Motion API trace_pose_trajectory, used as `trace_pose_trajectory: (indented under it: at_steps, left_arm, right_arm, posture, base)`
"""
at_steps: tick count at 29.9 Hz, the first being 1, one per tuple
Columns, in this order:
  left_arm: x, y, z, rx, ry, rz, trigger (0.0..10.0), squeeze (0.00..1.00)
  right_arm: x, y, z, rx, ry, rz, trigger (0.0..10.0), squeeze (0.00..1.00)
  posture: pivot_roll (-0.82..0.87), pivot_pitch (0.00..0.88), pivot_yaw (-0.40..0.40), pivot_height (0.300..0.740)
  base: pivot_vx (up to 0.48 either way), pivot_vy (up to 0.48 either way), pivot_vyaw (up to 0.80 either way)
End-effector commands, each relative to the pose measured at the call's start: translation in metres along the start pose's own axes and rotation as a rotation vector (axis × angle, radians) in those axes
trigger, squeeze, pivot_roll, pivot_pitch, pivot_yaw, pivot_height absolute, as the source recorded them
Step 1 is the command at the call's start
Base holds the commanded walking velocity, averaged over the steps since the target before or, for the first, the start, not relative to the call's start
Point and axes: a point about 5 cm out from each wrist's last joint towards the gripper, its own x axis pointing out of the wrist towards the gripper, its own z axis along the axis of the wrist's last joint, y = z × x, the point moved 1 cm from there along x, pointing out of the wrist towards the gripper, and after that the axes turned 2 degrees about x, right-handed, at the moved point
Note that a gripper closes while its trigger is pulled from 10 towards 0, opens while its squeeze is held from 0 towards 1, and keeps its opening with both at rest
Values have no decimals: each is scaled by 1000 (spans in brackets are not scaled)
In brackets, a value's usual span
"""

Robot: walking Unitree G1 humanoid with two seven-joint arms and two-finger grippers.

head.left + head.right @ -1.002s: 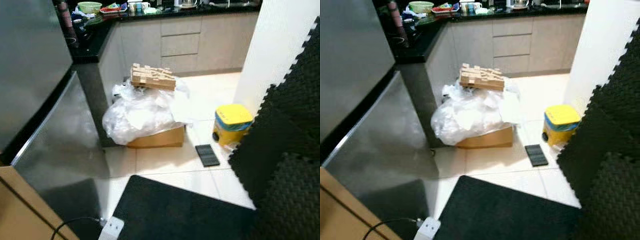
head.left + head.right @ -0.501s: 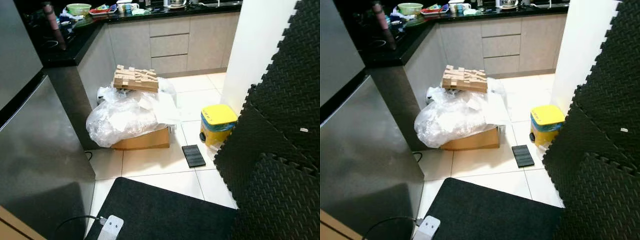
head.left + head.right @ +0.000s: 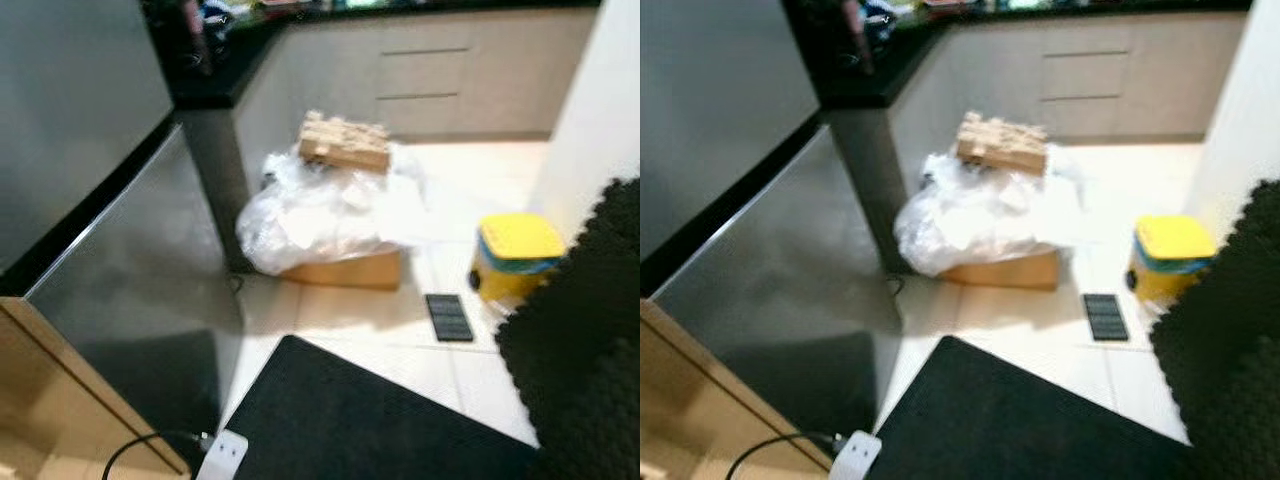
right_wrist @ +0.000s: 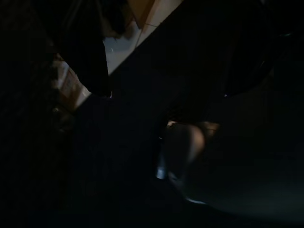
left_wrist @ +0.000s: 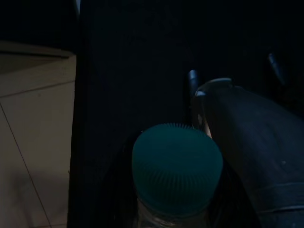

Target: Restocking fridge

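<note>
Looking down from the head camera, I get a soft, blurred frame. Nearest me lies a dark mat (image 3: 370, 420) with a matte, flat surface, and at the bottom of my view a white part of my own body with a black cable curling off it. On my left stands the fridge (image 3: 130, 270), a brushed-steel face with a black seam between its doors; its own tan side shows below it. On my right rises black foam matting (image 3: 580, 330) with a knobbly texture.

Further out on the pale tiled floor (image 3: 340, 310) sits a small dark rectangular grille (image 3: 449, 317), then a squat yellow bin (image 3: 515, 255) with a blue band. Beside it a cardboard box (image 3: 350, 270) carries a crumpled clear plastic bag (image 3: 320, 215), topped by a stack of pale wooden blocks (image 3: 345, 143). Beyond, beige drawer fronts run under a black tabletop (image 3: 215, 85).

In the dim left wrist view, a clear bottle with a ribbed green cap (image 5: 176, 166) sits right at the left gripper; one black finger (image 5: 247, 137) lies beside the cap, but I cannot tell whether the fingers are clenched on it. The right wrist view is very dark, so I cannot tell how the right gripper stands.

Against half a second ago, my view has swung back left: more fridge shows, less foam matting, and the picture has blurred.
</note>
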Motion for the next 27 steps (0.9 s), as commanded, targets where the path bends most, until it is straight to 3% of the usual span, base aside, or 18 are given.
trace_pose_trajectory:
  at_steps: [1,14,27]
  left_arm:
    - [0,1,0,-1,4,4,10000,0]
    - [0,2,1,-10,-9,12,10000,0]
    - [0,3,1,-10,-4,14,10000,0]
  right_arm:
    - [1,6,1,-4,-4,21,10000,0]
    - [5,15,18,-20,-33,35,10000,0]
    - [5,9,19,12,-34,-1,10000,0]
  posture:
    - [-89,0,60,740]
    - [-88,0,59,740]
    - [-91,0,69,740]
  base:
    - [0,0,794]
    - [0,0,794]
    - [0,0,791]
